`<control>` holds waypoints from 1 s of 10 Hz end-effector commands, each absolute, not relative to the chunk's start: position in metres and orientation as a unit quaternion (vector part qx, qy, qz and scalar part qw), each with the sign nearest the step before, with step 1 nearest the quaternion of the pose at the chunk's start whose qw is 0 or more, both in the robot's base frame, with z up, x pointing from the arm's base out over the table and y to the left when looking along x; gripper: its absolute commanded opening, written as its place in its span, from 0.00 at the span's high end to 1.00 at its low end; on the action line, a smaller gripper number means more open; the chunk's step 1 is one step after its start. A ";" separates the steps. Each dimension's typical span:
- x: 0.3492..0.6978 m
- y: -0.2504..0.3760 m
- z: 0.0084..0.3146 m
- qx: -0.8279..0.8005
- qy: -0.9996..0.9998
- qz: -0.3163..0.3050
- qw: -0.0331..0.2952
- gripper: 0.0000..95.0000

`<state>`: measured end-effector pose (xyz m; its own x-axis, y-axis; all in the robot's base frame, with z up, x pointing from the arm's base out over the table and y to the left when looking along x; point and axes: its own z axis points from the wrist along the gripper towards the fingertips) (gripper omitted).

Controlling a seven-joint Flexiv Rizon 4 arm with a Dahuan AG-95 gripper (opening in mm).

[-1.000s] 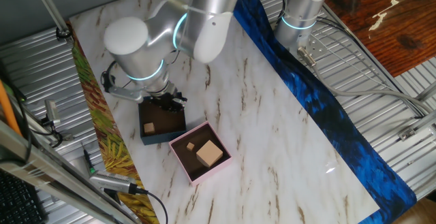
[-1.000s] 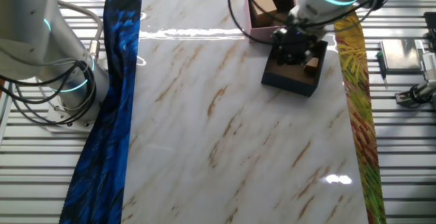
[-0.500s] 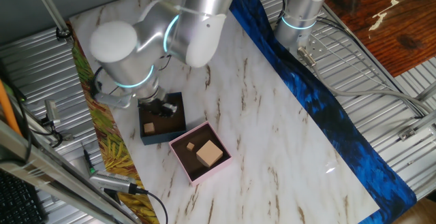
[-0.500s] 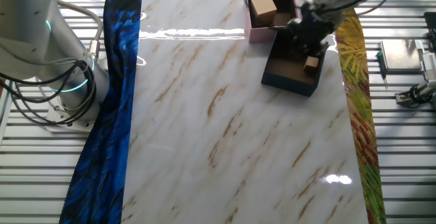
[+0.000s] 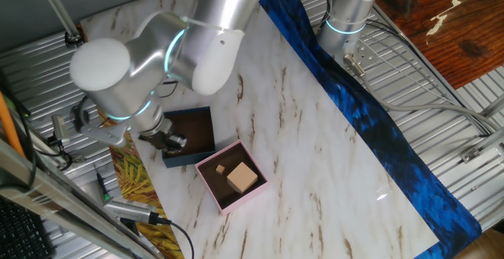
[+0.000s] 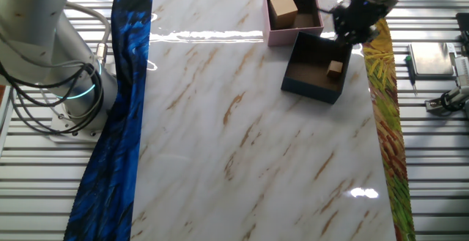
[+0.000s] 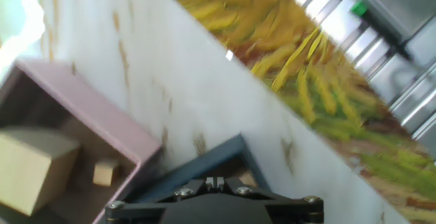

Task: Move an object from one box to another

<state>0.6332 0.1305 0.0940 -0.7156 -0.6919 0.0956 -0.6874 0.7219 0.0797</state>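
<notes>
The dark navy box [image 5: 198,130] [image 6: 314,72] lies on the marble table with a small wooden block [image 6: 335,68] inside it. Touching its corner is the pale pink box [image 5: 230,177] [image 6: 292,15] [image 7: 102,125], which holds a large wooden cube [image 5: 242,178] [image 6: 283,7] [image 7: 27,163] and a small block [image 5: 221,168] [image 7: 104,171]. My gripper [image 5: 168,141] [image 6: 350,26] [image 7: 215,182] hangs over the navy box's side next to the yellow-patterned strip. Its fingers are pressed together with nothing visible between them. In the hand view the navy rim [image 7: 197,166] and the pink box with its contents show.
A yellow leaf-patterned strip [image 5: 130,172] [image 6: 385,87] [image 7: 300,67] runs along the table edge beside the boxes, with metal grating beyond it. A blue cloth band [image 5: 370,125] [image 6: 121,102] borders the opposite side. My arm's base [image 6: 51,58] stands there.
The arm has swung toward the yellow strip, carrying my gripper from over the navy box's inside to its outer edge. The small block stays in the navy box.
</notes>
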 end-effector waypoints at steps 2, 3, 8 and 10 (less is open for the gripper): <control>0.643 0.136 0.099 0.374 -0.926 -0.019 0.041 1.00; 0.646 0.138 0.100 0.373 -0.927 -0.019 0.036 1.00; 0.660 0.144 0.100 0.373 -0.928 -0.018 0.004 1.00; 0.665 0.148 0.098 0.372 -0.928 -0.016 -0.009 1.00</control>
